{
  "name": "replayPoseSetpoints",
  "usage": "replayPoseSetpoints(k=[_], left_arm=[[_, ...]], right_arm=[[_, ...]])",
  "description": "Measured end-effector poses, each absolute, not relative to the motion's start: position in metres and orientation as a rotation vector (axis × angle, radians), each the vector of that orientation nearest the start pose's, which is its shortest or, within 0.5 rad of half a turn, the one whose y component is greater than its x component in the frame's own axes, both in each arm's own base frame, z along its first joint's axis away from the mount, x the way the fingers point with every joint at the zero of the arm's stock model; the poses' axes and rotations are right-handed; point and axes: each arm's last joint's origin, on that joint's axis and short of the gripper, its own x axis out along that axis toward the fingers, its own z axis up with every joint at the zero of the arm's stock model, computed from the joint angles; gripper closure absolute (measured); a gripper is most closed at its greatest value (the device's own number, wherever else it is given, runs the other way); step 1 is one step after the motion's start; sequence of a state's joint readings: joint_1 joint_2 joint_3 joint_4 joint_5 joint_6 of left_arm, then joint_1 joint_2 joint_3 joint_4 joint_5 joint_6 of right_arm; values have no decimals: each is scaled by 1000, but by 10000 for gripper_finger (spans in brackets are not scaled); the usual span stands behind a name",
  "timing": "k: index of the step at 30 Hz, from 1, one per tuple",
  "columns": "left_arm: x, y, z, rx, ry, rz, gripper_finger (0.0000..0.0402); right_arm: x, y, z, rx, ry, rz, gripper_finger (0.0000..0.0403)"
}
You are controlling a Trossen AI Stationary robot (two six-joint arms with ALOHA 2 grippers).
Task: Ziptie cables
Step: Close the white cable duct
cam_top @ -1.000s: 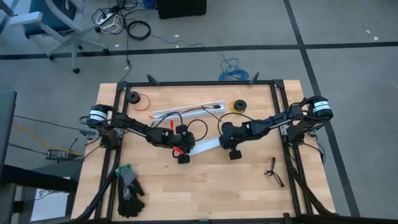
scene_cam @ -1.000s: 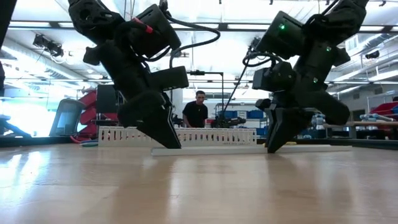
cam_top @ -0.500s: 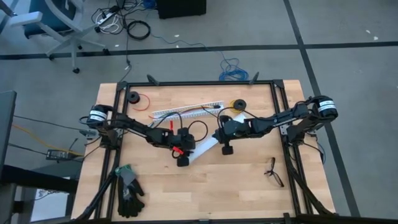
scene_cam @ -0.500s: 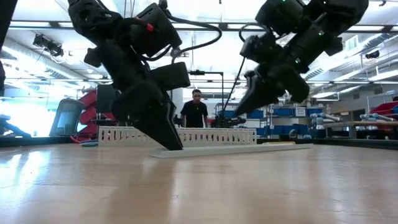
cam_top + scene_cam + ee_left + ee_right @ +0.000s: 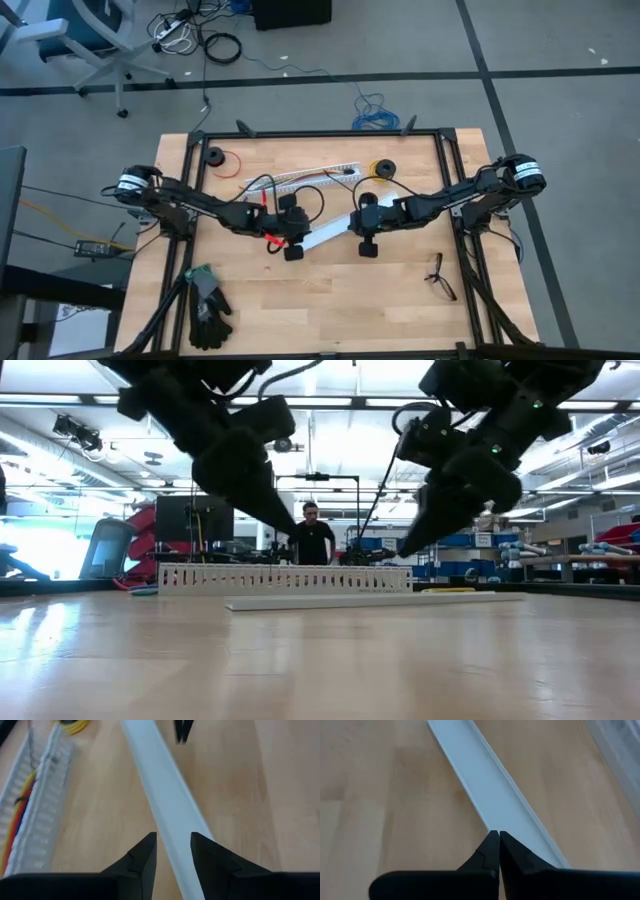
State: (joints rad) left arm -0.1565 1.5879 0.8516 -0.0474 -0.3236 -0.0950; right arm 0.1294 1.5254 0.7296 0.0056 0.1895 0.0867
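Two grippers are hovering over the middle of the table (image 5: 400, 310), above a flat white cover strip (image 5: 330, 230) lying on the wood. The left gripper (image 5: 172, 851) is hanging with its fingers spread, one on either side of the strip and clear of it. The right gripper (image 5: 494, 851) is poised over the strip's other end with its fingers pressed together, pinching nothing. Farther back, the cables (image 5: 20, 805) are lying as a red, orange and yellow bundle inside a white slotted channel (image 5: 300, 180), near a yellow wire spool (image 5: 382, 170). A black ziptie is around the bundle.

Judging by this, the tying itself seems already done; both arms are occupied with the cover strip. The next move probably calls for further handling of the cover strip.
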Motion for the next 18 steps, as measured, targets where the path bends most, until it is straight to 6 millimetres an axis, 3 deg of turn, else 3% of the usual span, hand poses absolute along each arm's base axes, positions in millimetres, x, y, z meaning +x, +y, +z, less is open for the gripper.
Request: replayPoseSetpoints(k=[10,14,18], left_arm=[[295,-92,180,87,702,306,270],[296,-98,177,36,685,308,270],[304,-99,158,57,723,286,270]], right_arm=[[238,59,197,41,853,-287,403],[222,79,206,91,817,-285,403],[215,94,208,79,776,-281,403]])
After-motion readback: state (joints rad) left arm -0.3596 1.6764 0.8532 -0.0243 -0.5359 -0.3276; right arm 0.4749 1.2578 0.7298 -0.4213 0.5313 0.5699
